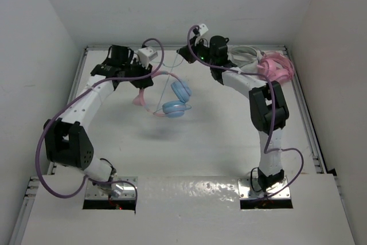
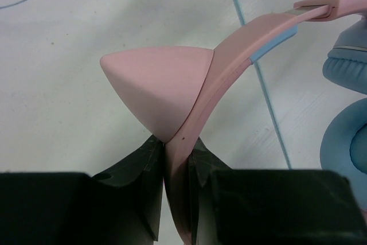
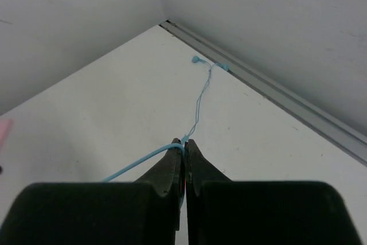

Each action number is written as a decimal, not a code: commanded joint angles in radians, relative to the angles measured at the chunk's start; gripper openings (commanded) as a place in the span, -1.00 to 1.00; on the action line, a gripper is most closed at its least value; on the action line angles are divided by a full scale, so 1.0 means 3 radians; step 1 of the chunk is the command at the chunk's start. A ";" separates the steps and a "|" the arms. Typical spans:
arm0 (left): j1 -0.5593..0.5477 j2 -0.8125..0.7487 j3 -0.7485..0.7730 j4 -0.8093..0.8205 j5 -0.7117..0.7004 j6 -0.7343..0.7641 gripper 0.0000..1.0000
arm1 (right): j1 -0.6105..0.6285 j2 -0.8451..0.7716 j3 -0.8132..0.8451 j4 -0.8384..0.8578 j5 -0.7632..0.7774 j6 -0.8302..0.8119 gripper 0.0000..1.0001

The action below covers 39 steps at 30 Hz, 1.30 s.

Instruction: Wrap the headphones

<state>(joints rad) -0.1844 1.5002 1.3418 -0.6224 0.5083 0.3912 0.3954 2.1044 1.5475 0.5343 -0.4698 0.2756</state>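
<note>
The worktop is plain white and matte, boxed in by white walls on three sides, with a metal rail running along the foot of the wall.

The headphones sit left of centre in the top view. Their two light blue ear cups are close together, and the pink headband reaches toward the left of the frame. A faint shadow lies on the worktop lower in the frame.

The left end effector is pressed together on the headband, pinching it right beside a pink ear-shaped bump. The thin light blue cable runs off across the white surface. The right end effector is closed on it, nipping the cord at the fingertips. The cable's far end lies near the rail, upper centre of the right wrist view.

In the upper right corner of the top view lie all-pink headphones and, just beside them, grey-white headphones
</note>
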 commanded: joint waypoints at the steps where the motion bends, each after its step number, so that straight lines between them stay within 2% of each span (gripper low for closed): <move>1: -0.0152 0.0112 -0.0075 -0.0140 -0.0057 0.0230 -1.00 | -0.0045 -0.0183 0.0144 -0.0128 0.0042 -0.0151 -1.00; 6: -0.0152 0.0128 -0.0280 0.0309 -0.0594 0.0056 -1.00 | -0.0024 -0.0448 0.0139 -0.0594 0.0078 -0.0468 -1.00; 7: -0.0152 0.0179 -0.0290 0.0351 -0.0782 0.0036 -1.00 | 0.0016 -0.0490 0.0159 -0.0863 0.0078 -0.0545 -1.00; 10: -0.0152 0.0296 -0.0265 0.0494 -0.1156 -0.0076 -1.00 | 0.0159 -0.0648 0.0216 -0.1507 0.0210 -0.1070 -1.00; 13: -0.0147 0.0363 -0.0254 0.0668 -0.1458 -0.0108 -1.00 | 0.0287 -0.0832 0.0134 -0.1780 0.0431 -0.1373 -1.00; 18: -0.0152 0.0552 -0.0091 0.0704 -0.1678 -0.0061 -1.00 | 0.0501 -0.1042 0.0052 -0.2163 0.0624 -0.1567 -1.00; 21: -0.0152 0.0634 -0.0075 0.0883 -0.2056 -0.0082 -1.00 | 0.0716 -0.1073 0.0210 -0.2892 0.0885 -0.1844 -1.00; 25: -0.0147 0.0573 -0.0101 0.1240 -0.2558 -0.0087 -1.00 | 0.0809 -0.1083 0.0405 -0.3594 0.0952 -0.1870 -1.00; 27: -0.0132 0.0471 -0.0121 0.1430 -0.2696 -0.0051 -1.00 | 0.0804 -0.1160 0.0303 -0.3688 0.1084 -0.1890 -1.00; 29: -0.0132 0.0374 -0.0111 0.1532 -0.2778 0.0045 -1.00 | 0.0809 -0.1267 0.0068 -0.3546 0.1553 -0.1936 -1.00; 32: -0.0132 0.0312 -0.0081 0.1584 -0.2860 0.0102 -1.00 | 0.0809 -0.1278 0.0077 -0.3642 0.1551 -0.1957 -1.00; 34: -0.0137 0.0287 -0.0075 0.1634 -0.2947 0.0112 -1.00 | 0.0814 -0.1262 0.0195 -0.3765 0.1271 -0.1876 -1.00; 37: -0.0137 0.0281 -0.0096 0.1711 -0.2998 0.0041 -1.00 | 0.0957 -0.1252 0.0201 -0.3658 0.0999 -0.1717 -1.00; 39: -0.0137 0.0292 -0.0111 0.1732 -0.2963 -0.0051 -1.00 | 0.1131 -0.1252 0.0155 -0.3429 0.0509 -0.1498 -1.00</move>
<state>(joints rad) -0.2600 1.6253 1.2736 -0.2432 -0.2199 0.4377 0.6647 1.7905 1.5791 -0.4545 -0.1394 -0.2581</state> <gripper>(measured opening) 0.140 0.003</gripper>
